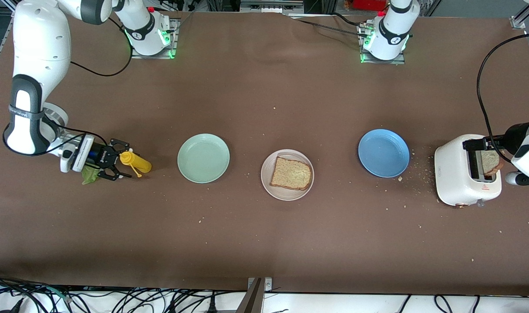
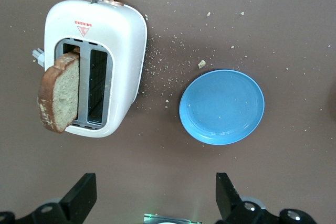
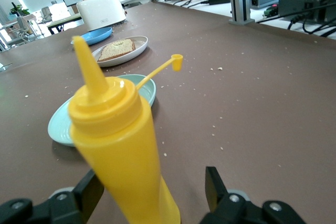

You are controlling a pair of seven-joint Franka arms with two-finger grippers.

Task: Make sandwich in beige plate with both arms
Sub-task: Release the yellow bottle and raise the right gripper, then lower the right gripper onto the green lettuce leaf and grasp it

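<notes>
Front view: beige plate point(image 1: 287, 175) mid-table between mint-green plate point(image 1: 203, 158) and blue plate point(image 1: 383, 153), one bread slice point(image 1: 291, 173) flat on it. Right gripper point(image 1: 115, 165) low at the right arm's end of the table, fingers spread around a yellow squeeze bottle point(image 1: 136, 161); contact hard to judge from here. Green lettuce leaf point(image 1: 89, 174) mostly hidden under that gripper. White toaster point(image 1: 467, 175) at the left arm's end, second slice point(image 1: 491, 162) sticking out of a slot, partly covered by the left arm; left gripper itself not clearly seen here.

Left wrist view: left gripper point(image 2: 156, 195) wide open, empty, only fingertips showing, cut off at frame edge. Over the table, toaster point(image 2: 97, 67), slice point(image 2: 59, 92) standing in slot, blue plate point(image 2: 222, 106) beside, crumbs scattered.

Right wrist view: right gripper point(image 3: 153, 195) parted, bottle point(image 3: 121, 148) standing between the fingers, gap visible on one side, other side hidden by the bottle. Cap on tether. Plates and toaster point(image 3: 102, 9) small in the distance.
</notes>
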